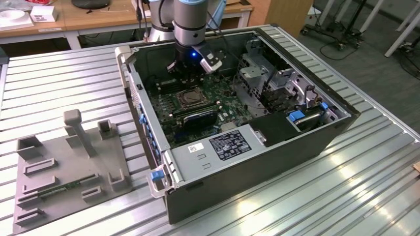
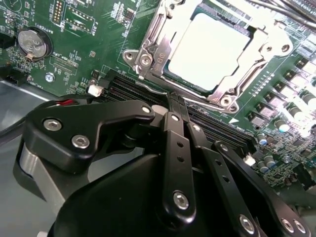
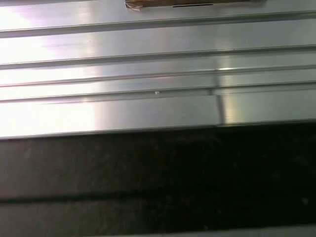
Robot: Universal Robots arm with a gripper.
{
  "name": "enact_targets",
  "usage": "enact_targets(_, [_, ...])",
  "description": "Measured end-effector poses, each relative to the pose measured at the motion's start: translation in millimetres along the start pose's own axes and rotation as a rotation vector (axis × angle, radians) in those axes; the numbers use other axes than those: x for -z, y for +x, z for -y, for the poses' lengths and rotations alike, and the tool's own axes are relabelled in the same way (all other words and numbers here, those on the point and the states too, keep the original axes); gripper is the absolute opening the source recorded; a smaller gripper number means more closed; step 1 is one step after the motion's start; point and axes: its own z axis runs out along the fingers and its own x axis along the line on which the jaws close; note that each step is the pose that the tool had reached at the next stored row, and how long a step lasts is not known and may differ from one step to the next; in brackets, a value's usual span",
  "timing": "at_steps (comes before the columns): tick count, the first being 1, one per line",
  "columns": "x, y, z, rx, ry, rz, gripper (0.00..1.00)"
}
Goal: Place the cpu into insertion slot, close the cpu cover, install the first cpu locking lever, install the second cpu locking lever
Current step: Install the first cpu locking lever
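Progress is looking past halfway: above the motherboard [image 2: 74,59], the gripper [image 2: 177,102], fingers pressed together with nothing visible between them, is hovering at the edge of the slot [image 2: 140,60]. The cover [image 2: 256,38] is lying flat around the seated cpu [image 2: 207,49]; whether either lever [image 2: 152,30] is latched cannot be told.

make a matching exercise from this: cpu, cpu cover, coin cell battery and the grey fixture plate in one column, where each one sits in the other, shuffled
Things:
1. cpu
2. cpu cover
3. coin cell battery
4. grey fixture plate

Places:
A. on the table, outside the computer case
B. seated in the insertion slot, face showing
C. on the green motherboard, apart from the socket
D. lying flat, framing the chip

Pairs: 1-B, 2-D, 3-C, 4-A
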Motion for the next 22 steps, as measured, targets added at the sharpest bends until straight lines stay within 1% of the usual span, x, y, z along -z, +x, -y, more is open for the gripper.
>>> enact_targets(3, [1.4, -0.1, -0.2, 0.000, -0.0001, 0.0001, 0.11])
enact_targets(14, [1.2, -1.9, -1.9, -0.002, 0.0001, 0.0003, 0.11])
enact_targets(22, [1.1, -1.9, -2.4, -0.058, 0.0023, 0.0067, 0.11])
